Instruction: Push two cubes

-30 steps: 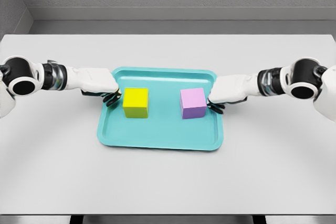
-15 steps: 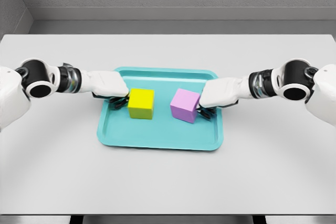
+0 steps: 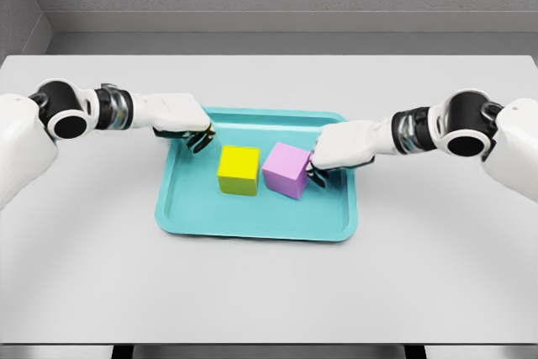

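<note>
Sitting side by side mid-tray, the yellow cube [image 3: 239, 170] and tilted purple cube [image 3: 287, 169] nearly touch. Curled empty, the right hand [image 3: 338, 147] presses the purple one; the left hand [image 3: 181, 119], likewise curled, hovers over the teal tray [image 3: 252, 223]'s far-left corner.
</note>
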